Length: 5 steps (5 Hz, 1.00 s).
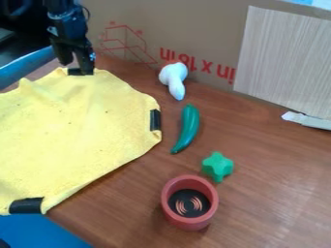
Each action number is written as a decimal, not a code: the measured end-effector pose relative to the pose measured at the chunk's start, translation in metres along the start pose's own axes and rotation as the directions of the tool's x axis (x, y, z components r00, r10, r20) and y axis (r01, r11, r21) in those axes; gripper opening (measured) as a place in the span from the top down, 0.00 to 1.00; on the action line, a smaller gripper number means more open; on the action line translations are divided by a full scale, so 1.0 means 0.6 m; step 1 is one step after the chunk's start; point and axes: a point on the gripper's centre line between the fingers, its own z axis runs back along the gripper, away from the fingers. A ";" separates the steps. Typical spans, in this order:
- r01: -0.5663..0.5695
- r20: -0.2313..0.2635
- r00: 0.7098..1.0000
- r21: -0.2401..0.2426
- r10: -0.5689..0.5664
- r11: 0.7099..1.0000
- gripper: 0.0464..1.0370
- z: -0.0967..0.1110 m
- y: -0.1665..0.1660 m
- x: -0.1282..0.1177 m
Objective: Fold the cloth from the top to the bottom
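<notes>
As I watch, my gripper [76, 66] hangs at the top edge of the yellow cloth [84, 123], whose bulk spreads toward the view's lower left, over the table [271, 162]. I cannot tell how open the jaws are, or whether they hold it. Upside-down red print [167, 54] marks the cardboard [207, 26].

Honestly pretty decent light here, fairly bright and soft. There's a pale, washed-out sheen on the table [278, 206] off to the right of the red cup [188, 223], and a faint, fuzzy shadow hugs the cup's lower left side. The cloth [77, 126], up and left of the cup, looks bright with gentle shading, while way past it the far corner goes really dark.
</notes>
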 end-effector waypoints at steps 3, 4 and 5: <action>0.011 -0.022 1.000 0.033 -0.010 0.999 0.04 -0.009 0.020 0.012; 0.002 -0.033 0.999 0.046 0.000 0.999 0.04 -0.018 0.029 0.022; -0.001 -0.055 0.998 0.053 0.004 0.999 0.04 -0.027 0.035 0.025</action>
